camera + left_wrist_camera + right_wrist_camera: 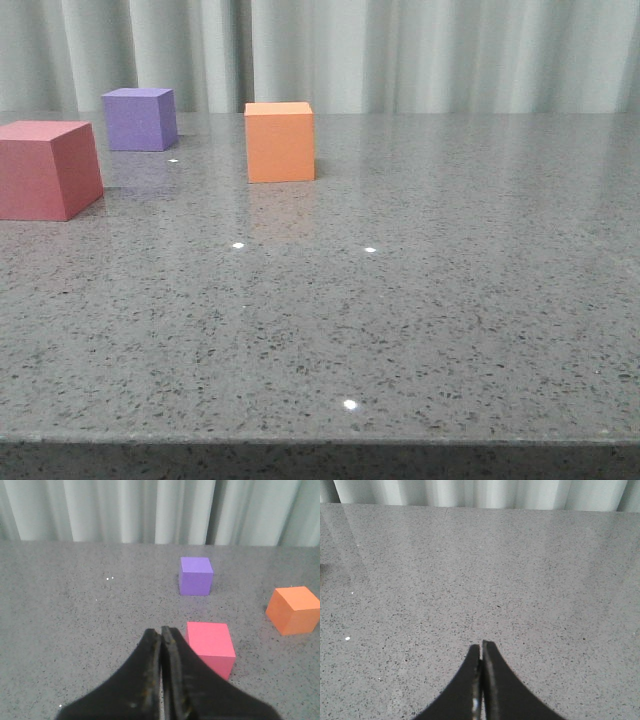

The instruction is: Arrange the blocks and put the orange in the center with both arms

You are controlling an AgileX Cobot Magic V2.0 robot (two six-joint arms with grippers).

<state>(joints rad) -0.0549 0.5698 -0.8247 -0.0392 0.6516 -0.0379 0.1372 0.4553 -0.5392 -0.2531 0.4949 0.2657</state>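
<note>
Looking over the grey desk (420,320), we see the orange block (280,141) far, left of the middle, the purple block (139,118) far left, and the red-pink block (45,168) nearer left. Our left tool (161,631) and right tool (481,645) are pressed together, holding nothing.

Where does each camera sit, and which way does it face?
Front: at the table's near edge, facing forward to the curtain; red, purple and orange cubes at left; no robot parts.
Left wrist: above the shut left tool, facing the cubes.
Right wrist: above the shut right tool, facing bare table.
Front and left wrist share all three cubes.
</note>
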